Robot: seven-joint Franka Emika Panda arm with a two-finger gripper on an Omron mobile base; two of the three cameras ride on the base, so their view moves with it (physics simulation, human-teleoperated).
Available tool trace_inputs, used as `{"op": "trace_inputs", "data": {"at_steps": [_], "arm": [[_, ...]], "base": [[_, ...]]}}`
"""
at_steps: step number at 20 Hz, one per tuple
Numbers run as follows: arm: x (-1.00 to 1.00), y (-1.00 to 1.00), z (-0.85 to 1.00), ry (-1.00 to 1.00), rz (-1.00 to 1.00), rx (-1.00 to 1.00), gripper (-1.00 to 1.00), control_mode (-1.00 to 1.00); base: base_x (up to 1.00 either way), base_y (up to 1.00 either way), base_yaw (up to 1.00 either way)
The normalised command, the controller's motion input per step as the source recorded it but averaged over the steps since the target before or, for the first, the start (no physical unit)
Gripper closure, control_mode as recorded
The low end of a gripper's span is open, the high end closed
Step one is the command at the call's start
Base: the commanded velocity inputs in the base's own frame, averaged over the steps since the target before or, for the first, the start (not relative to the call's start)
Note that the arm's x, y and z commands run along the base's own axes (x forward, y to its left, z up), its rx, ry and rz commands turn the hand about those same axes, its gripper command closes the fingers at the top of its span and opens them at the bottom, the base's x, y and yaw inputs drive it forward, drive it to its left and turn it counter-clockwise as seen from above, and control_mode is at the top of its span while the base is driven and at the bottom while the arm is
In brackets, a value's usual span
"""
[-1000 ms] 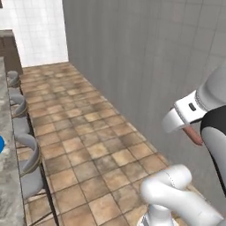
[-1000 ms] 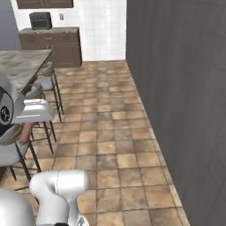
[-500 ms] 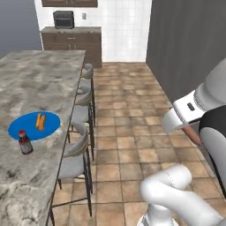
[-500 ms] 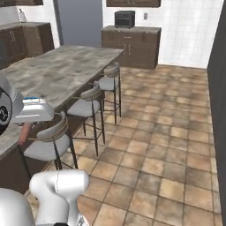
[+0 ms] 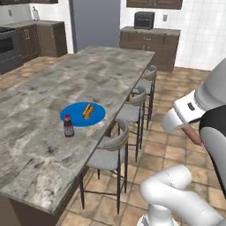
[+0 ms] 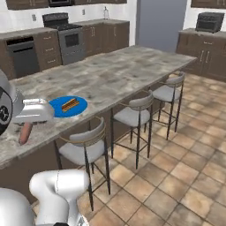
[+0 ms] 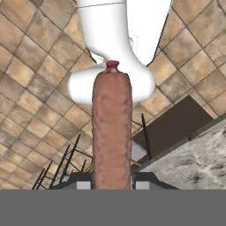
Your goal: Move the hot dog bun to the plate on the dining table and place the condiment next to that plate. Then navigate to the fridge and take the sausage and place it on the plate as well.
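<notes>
Hand view: the sausage (image 7: 111,132) was seen clamped at its near end by the closed claw (image 7: 111,184), its length reaching out over the tiled floor. On the bench (image 5: 53,128), the bun (image 5: 88,111) lay on the blue plate (image 5: 70,116), with the sauce bottle (image 5: 68,126) just beside the plate's near edge. The sausage was judged light, soft and slightly slippery; a mid-length hold would likely be steadier.

You see one plate (image 5: 82,114), one bun (image 5: 88,111), one bottle (image 5: 68,126) — and one sausage (image 7: 111,132). Three stools (image 5: 110,152) line the table (image 5: 53,84).
</notes>
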Motion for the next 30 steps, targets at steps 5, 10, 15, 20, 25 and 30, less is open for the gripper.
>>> {"op": "trace_inputs", "data": {"at_steps": [5,10,15,20,25,30], "arm": [[0.00,0.00,0.00,0.00,0.00,0.00,1.00,1.00],[0.00,0.00,0.00,0.00,0.00,0.00,1.00,1.00],[0.00,0.00,0.00,0.00,0.00,0.00,1.00,1.00],[0.00,0.00,0.00,0.00,0.00,0.00,1.00,1.00],[0.00,0.00,0.00,0.00,0.00,0.00,1.00,1.00],[0.00,0.00,0.00,0.00,0.00,0.00,1.00,1.00]], "base": [[0.12,-0.47,0.57],[0.03,-0.57,0.53],[0.16,-0.87,0.30],[0.34,-0.62,0.22],[0.45,-0.47,0.24],[0.40,-0.19,0.23]]}}
